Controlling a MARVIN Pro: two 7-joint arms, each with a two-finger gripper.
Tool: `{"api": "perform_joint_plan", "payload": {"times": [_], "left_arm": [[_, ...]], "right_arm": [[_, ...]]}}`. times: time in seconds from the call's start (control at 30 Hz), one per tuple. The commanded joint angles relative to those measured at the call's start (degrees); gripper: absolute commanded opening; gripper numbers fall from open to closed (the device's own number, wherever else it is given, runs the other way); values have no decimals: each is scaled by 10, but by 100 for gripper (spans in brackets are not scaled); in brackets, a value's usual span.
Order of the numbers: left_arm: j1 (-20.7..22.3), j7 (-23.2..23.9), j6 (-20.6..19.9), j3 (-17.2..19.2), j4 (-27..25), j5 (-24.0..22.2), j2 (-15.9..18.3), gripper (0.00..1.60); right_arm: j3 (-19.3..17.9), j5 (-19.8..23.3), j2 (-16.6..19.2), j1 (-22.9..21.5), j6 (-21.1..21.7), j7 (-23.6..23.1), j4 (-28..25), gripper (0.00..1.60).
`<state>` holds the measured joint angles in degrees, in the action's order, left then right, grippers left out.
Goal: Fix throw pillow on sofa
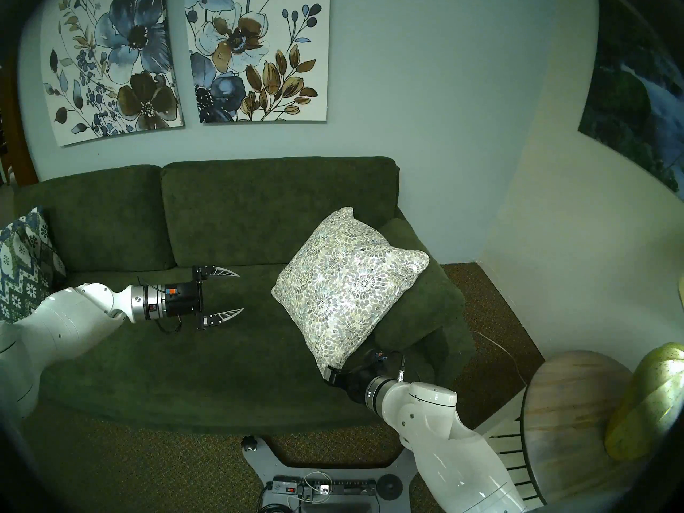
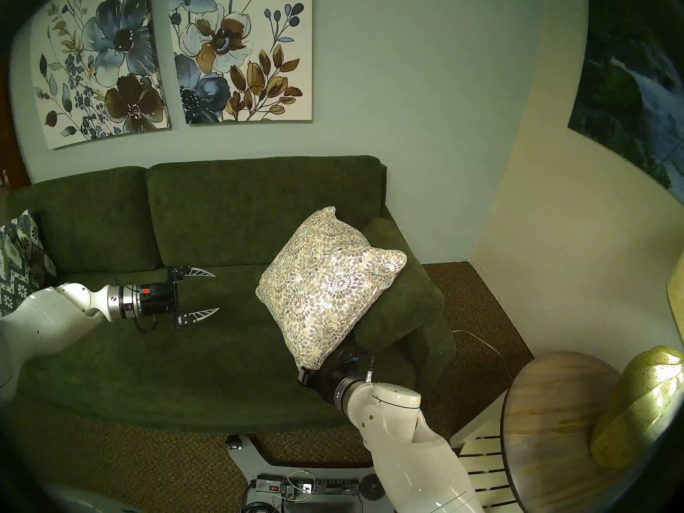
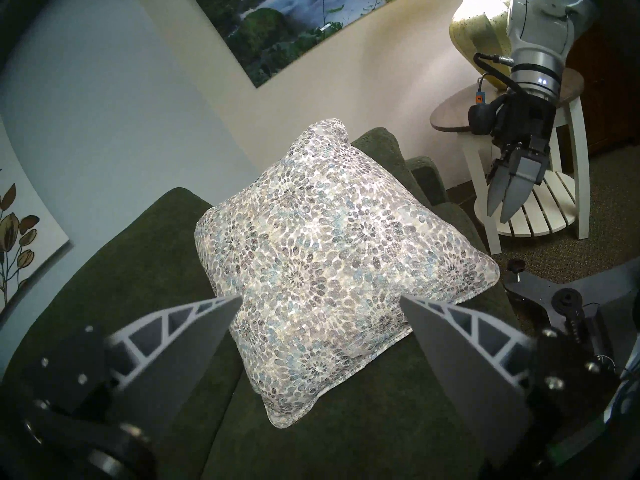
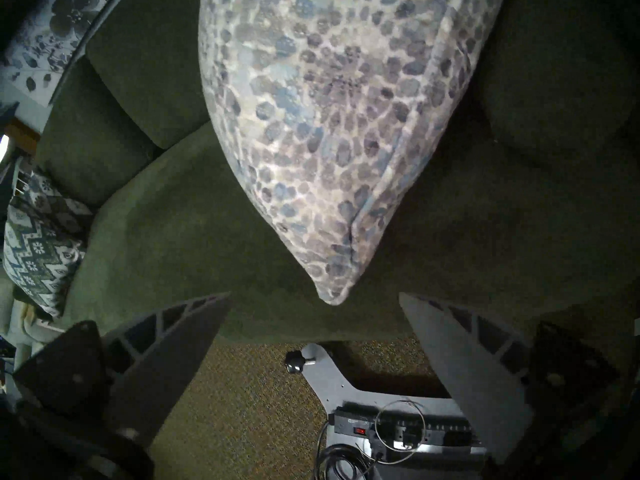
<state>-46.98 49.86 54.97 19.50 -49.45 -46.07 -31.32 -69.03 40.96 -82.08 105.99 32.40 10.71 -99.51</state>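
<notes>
The throw pillow (image 1: 348, 282), in a cream-and-grey pebble print, stands tilted like a diamond on the right seat of the dark green sofa (image 1: 222, 212). It leans on the sofa's right arm (image 1: 425, 301). My left gripper (image 1: 241, 292) is open and empty above the seat, to the left of the pillow and pointing at it; the left wrist view shows the pillow (image 3: 329, 254) straight ahead. My right gripper (image 4: 315, 295) is open at the pillow's front lower corner (image 4: 332, 288), which sits at fingertip level between the spread fingers without touching them. In the head views the pillow hides its fingertips.
A blue-green zigzag pillow (image 1: 22, 264) rests at the sofa's left end. A round wooden side table (image 1: 570, 408) with a yellow lamp base (image 1: 644, 401) stands to the right of the sofa. My base and a power strip (image 1: 322, 488) are on the carpet in front.
</notes>
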Motion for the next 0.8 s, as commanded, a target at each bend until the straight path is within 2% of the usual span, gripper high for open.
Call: {"api": "perform_joint_plan", "payload": {"times": [0.0,0.07,0.23,0.6,0.73,0.77], "left_arm": [[20,62,0,-5,1,-16,-3,160],[21,58,0,-8,0,-16,-2,160],[26,57,0,-17,0,-19,-2,160],[37,61,0,-36,4,-33,-2,160],[42,53,0,-48,3,-35,-1,160],[42,64,0,-46,6,-40,-2,160]], "right_arm": [[8,-17,-20,-50,-41,-9,48,160],[14,-24,-27,-65,-50,4,69,160],[14,-28,-38,-88,-76,-8,115,160],[23,-46,-45,-115,-134,-24,173,160],[23,-42,-44,-123,-126,-29,184,160],[24,-41,-46,-128,-121,-31,192,160]]}}
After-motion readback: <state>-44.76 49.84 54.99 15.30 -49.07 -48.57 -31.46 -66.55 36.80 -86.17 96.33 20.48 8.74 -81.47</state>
